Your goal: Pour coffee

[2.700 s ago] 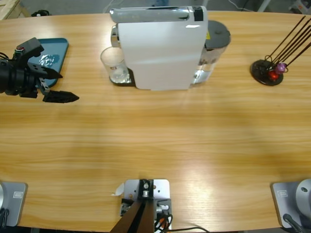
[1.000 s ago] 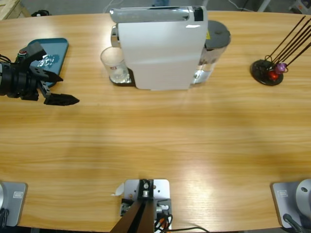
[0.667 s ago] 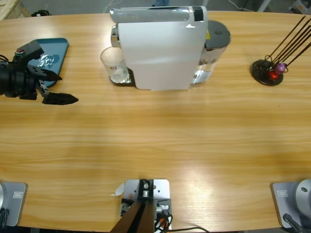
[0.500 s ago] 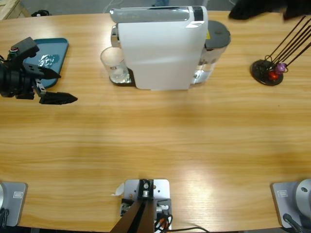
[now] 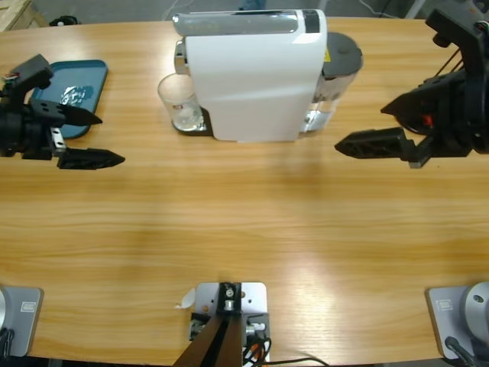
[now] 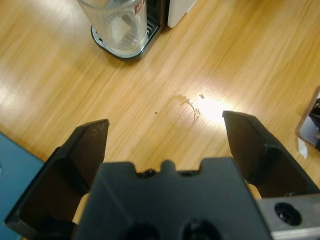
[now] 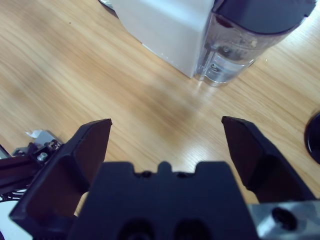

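Coffee machine [image 5: 252,76] long axis lies across table [image 5: 244,222].

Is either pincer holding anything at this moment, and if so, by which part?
Nothing is held. The left pincer is open over bare table near the glass, and the right pincer is open beside the coffee machine.

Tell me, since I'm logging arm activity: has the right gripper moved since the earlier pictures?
Yes. The right gripper, absent from most earlier high views, has come in from the top edge and now hangs beside the coffee machine.
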